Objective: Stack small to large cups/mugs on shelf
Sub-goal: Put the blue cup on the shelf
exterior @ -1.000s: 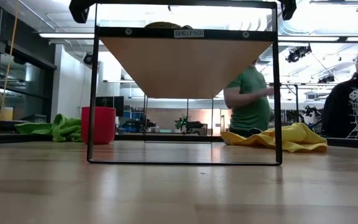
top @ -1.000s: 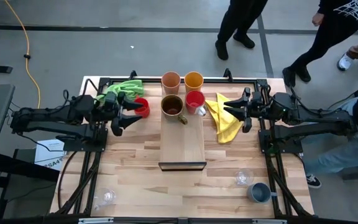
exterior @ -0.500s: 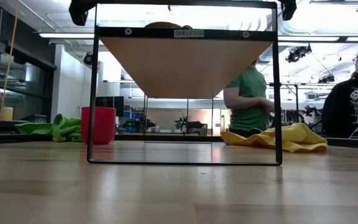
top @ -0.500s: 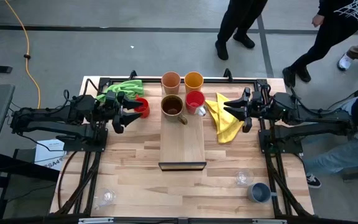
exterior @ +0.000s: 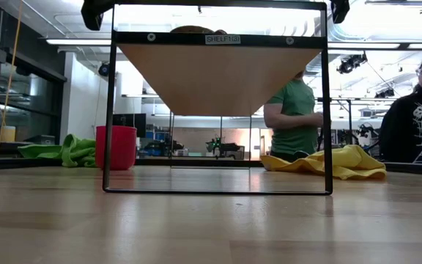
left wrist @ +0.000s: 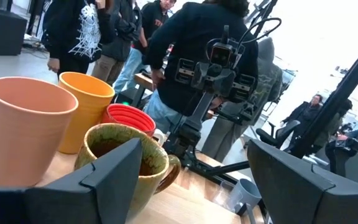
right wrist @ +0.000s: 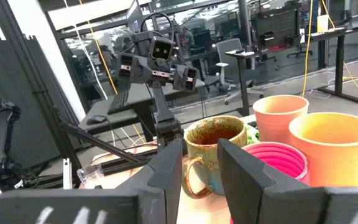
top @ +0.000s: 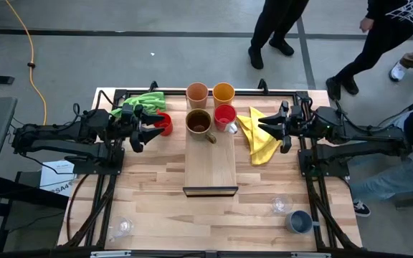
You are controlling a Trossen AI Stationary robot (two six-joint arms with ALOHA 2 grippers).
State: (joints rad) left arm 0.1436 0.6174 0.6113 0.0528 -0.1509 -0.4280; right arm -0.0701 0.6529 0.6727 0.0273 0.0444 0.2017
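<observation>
Red mug (top: 163,123) sits just before the spread-open left tool (top: 146,129), unheld; right tool (top: 269,129), partly closed, waits empty right of centre.

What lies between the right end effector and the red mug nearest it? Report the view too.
The yellow cloth lies there, spread on the table between the red mug and the right end effector. The high view shows it.

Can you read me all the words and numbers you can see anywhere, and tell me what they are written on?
"SHELF1(3)", as best it reads, on a small white label on the dark front edge of the shelf, low view.
Dark letters on a white sheet under the table's left side, high view: too small to read.
No other readable text.
</observation>
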